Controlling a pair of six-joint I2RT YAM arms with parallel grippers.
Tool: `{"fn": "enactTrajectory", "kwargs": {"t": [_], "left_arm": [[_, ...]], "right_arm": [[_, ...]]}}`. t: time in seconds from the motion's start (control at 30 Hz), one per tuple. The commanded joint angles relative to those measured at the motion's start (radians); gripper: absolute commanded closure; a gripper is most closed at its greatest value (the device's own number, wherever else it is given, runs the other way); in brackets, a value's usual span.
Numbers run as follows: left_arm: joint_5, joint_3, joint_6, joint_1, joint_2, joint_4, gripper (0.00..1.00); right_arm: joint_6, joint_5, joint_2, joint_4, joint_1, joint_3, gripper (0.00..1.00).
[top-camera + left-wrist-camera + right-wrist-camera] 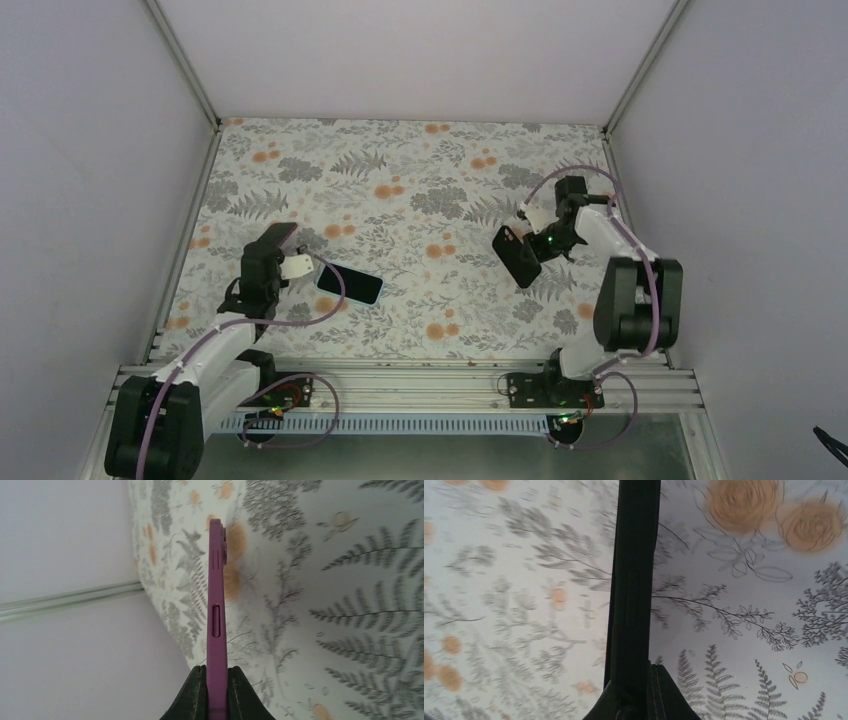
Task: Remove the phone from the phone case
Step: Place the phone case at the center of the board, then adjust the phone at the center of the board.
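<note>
Your left gripper (216, 692) is clenched on the end of the purple phone, left of centre in the overhead view; your right gripper (644, 695) grasps the black phone (517, 256) case right of centre, well apart from the phone. The separation looks done to me; next, lower each piece flat onto the floral table (420, 170) before you let go.

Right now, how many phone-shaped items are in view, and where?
3. A purple phone is pinched edge-on in the left gripper, over the left of the floral mat. A black phone case is held in the right gripper, right of centre. Another phone lies flat on the mat, just right of the left gripper.
</note>
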Motion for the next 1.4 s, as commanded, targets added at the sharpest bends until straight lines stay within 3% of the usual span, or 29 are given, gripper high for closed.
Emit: {"fn": "enactTrajectory", "kwargs": {"t": [0.0, 0.1, 0.13, 0.2, 0.3, 0.47, 0.5, 0.53, 0.57, 0.67, 0.77, 0.87, 1.0, 1.17, 1.2, 1.27, 1.33, 1.37], "left_arm": [[0.068, 0.037, -0.026, 0.002, -0.031, -0.112, 0.95], [0.131, 0.070, -0.047, 0.002, -0.042, -0.255, 0.89], [0.156, 0.082, -0.050, 0.003, -0.045, -0.306, 0.83], [0.205, 0.100, -0.046, 0.002, -0.055, -0.389, 0.67], [0.291, 0.123, -0.015, 0.002, -0.087, -0.520, 0.56], [0.451, 0.270, -0.024, 0.001, -0.086, -0.801, 0.48], [0.495, 0.315, -0.028, 0.002, -0.062, -0.874, 0.45], [0.541, 0.370, -0.033, 0.002, -0.038, -0.952, 0.17], [0.575, 0.417, -0.039, 0.002, -0.005, -1.021, 0.02], [0.607, 0.546, -0.094, 0.008, 0.075, -1.085, 0.00], [0.661, 0.658, -0.168, 0.031, 0.097, -1.044, 0.00], [0.710, 0.787, -0.341, 0.051, 0.142, -0.943, 0.00], [0.727, 0.902, -0.567, 0.087, 0.228, -0.807, 0.00], [0.703, 0.958, -0.696, 0.095, 0.377, -0.724, 0.00], [0.697, 0.965, -0.710, 0.096, 0.403, -0.706, 0.00], [0.696, 0.979, -0.733, 0.100, 0.445, -0.675, 0.01], [0.692, 0.992, -0.745, 0.101, 0.474, -0.655, 0.02], [0.690, 0.999, -0.749, 0.101, 0.485, -0.648, 0.02]], "right_arm": [[0.010, 0.094, 0.158, 0.063, -0.058, 0.022, 0.96], [0.017, 0.143, 0.244, 0.098, -0.110, 0.043, 0.96], [0.014, 0.156, 0.263, 0.101, -0.126, 0.054, 0.90], [0.004, 0.193, 0.285, 0.106, -0.154, 0.076, 0.67], [-0.012, 0.276, 0.263, 0.114, -0.174, 0.101, 0.30], [-0.050, 0.410, 0.162, 0.053, -0.139, 0.180, 0.02], [-0.058, 0.431, 0.117, 0.034, -0.115, 0.196, 0.00], [-0.067, 0.440, 0.092, 0.007, -0.084, 0.213, 0.00], [-0.073, 0.437, 0.071, -0.020, -0.051, 0.231, 0.00], [-0.078, 0.378, 0.013, -0.101, 0.109, 0.277, 0.00], [-0.043, 0.352, -0.022, -0.108, 0.340, 0.275, 0.00], [0.008, 0.361, -0.012, -0.038, 0.559, 0.250, 0.00], [0.034, 0.345, 0.075, 0.045, 0.793, 0.241, 0.01], [0.016, 0.293, 0.253, 0.102, 1.012, 0.305, 0.07], [-0.009, 0.265, 0.276, 0.120, 1.048, 0.320, 0.13], [-0.036, 0.182, 0.335, 0.142, 1.100, 0.369, 0.43], [-0.020, 0.143, 0.428, 0.126, 1.133, 0.461, 0.92], [-0.011, 0.123, 0.485, 0.098, 1.144, 0.522, 0.96]]}}
